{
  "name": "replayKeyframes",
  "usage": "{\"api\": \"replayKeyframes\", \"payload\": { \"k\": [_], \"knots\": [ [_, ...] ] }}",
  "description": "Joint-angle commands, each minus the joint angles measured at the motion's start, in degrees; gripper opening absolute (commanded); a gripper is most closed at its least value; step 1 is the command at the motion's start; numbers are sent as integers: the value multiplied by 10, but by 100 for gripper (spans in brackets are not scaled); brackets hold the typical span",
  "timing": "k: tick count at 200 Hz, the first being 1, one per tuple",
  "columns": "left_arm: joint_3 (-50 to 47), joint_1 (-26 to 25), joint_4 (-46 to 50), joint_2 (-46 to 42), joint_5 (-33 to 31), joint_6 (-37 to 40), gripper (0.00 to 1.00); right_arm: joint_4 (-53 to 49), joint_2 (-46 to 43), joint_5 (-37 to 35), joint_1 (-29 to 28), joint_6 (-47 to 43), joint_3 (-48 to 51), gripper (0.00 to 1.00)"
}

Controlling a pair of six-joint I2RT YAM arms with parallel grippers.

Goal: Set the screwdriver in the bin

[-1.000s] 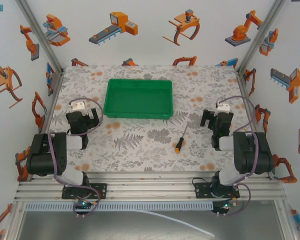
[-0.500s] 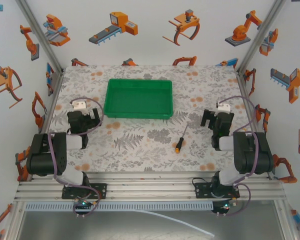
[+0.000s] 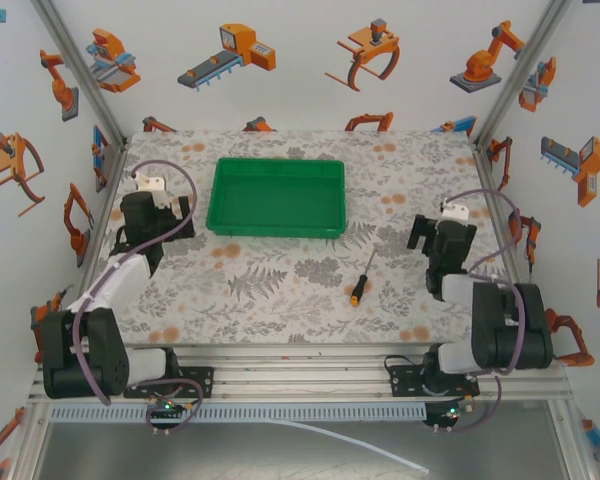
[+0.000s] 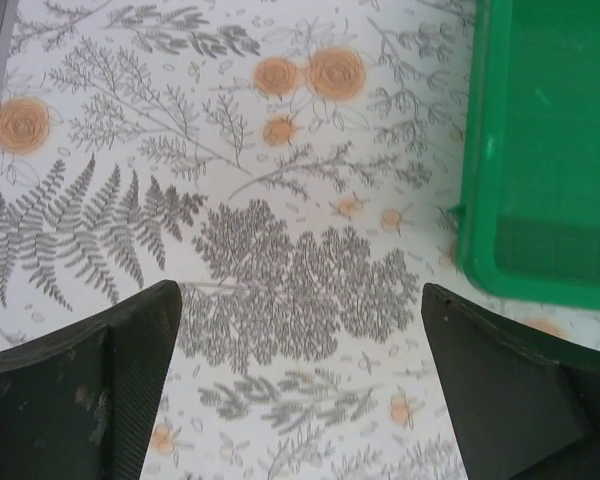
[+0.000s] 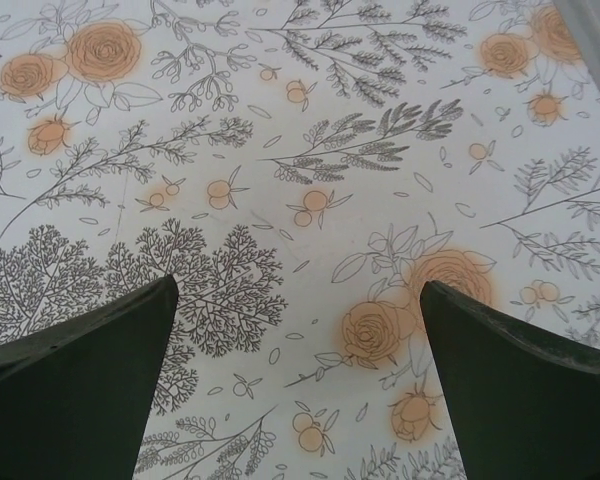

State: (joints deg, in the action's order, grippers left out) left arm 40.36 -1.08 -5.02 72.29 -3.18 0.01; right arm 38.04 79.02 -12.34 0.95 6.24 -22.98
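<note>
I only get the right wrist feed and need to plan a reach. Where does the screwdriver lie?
Observer: In the top view the screwdriver lies flat on the table, to the left of the right end effector and nearer the arm bases.
Operator: Which way does it point?
Observer: Its orange cap faces the near edge, and the shaft points toward the far edge.
Operator: Is the left arm in the way?
Observer: No. The left end effector hangs open off the bin's left side, near its near corner and far from the screwdriver.
</note>
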Motion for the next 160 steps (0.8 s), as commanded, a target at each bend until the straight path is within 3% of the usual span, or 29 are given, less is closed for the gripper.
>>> {"api": "replayKeyframes", "payload": {
  "k": [1, 25, 52, 83, 110, 134, 160],
  "knots": [
    [49, 0, 174, -27, 10, 22, 97, -165, -80, -27, 1, 25, -79, 99],
    [122, 0, 280, -32, 12, 36, 97, -469, -117, -49, -1, 140, -223, 99],
    [180, 0, 367, -32, 20, 55, 97, -652, -171, 29, -3, 247, -296, 99],
    [251, 0, 470, -25, 55, 57, 97, -632, -282, 171, -6, 268, -215, 99],
    [303, -4, 538, -7, 66, 65, 97, -788, -301, 112, -43, 258, -265, 99],
    [340, -8, 580, 9, 69, 77, 97, -881, -292, 105, -77, 284, -294, 97],
    [358, -11, 589, 11, 58, 81, 97, -927, -264, 61, -176, 336, -295, 92]
  ]
}}
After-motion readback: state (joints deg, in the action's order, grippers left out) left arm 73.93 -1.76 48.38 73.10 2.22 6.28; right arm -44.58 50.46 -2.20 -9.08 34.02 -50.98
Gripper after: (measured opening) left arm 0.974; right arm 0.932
